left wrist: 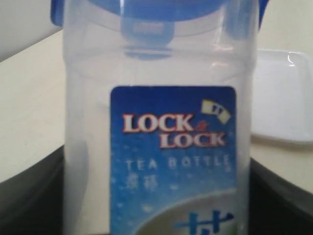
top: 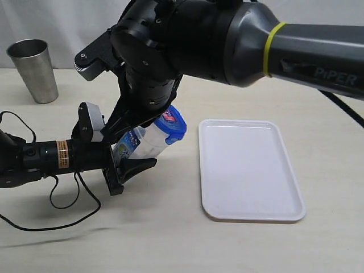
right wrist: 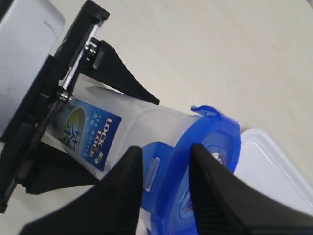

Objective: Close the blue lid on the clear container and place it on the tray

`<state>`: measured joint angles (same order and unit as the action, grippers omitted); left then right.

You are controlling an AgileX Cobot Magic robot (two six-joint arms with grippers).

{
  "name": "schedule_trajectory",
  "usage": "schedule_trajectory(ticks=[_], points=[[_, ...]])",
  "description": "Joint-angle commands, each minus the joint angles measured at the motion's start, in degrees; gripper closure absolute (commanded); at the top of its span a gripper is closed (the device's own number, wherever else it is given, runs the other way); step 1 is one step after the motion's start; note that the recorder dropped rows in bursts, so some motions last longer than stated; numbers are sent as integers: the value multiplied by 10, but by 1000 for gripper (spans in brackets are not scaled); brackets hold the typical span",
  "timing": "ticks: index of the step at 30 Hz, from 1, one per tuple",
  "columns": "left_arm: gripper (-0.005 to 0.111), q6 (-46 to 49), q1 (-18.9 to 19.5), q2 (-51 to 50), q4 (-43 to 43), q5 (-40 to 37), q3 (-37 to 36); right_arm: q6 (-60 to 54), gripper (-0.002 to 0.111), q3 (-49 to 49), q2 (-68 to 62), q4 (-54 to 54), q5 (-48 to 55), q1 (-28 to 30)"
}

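The clear container (top: pixel 149 145) hangs tilted above the table, its printed label (left wrist: pixel 171 161) facing the left wrist camera. My left gripper (top: pixel 128 154) is shut on its lower body, and a dark finger (left wrist: pixel 29 196) shows on each side. The blue lid (top: pixel 175 124) sits on the container's mouth. My right gripper (right wrist: pixel 166 149) reaches down from above and is shut on the lid. Its fingers straddle the lid's rim (right wrist: pixel 215 142), one beside a side flap (right wrist: pixel 152 169) and the other over the lid's top. The white tray (top: pixel 250 170) lies flat to the right with nothing on it.
A grey steel cup (top: pixel 34 69) stands at the back left. The left arm's black cable (top: pixel 57 196) loops over the table at the front left. The right arm's bulky body (top: pixel 187 40) hangs over the middle of the scene.
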<state>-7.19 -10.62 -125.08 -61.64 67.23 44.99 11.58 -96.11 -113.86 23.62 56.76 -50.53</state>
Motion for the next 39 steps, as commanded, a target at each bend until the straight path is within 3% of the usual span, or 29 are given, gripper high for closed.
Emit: schedule_trajectory(ticks=[1,9,12,15,26,39], points=[[107,11,-1,4,-16,27,-2,-23,93,7,-29,-23,53,4],[107,11,-1,4,-16,27,-2,-131,92,-42,18,-151,18,4],[107,11,-1,4,-16,27,-2,-150,86,-49,39,-178,18,4],[107,11,-1,4,-16,27,-2,-154,81,-49,59,-177,18,4],[107,11,-1,4,-19,27,-2,-106,81,-21,94,-73,58,7],[107,11,-1,4,-16,27,-2,-64,81,76,94,-87,-24,140]])
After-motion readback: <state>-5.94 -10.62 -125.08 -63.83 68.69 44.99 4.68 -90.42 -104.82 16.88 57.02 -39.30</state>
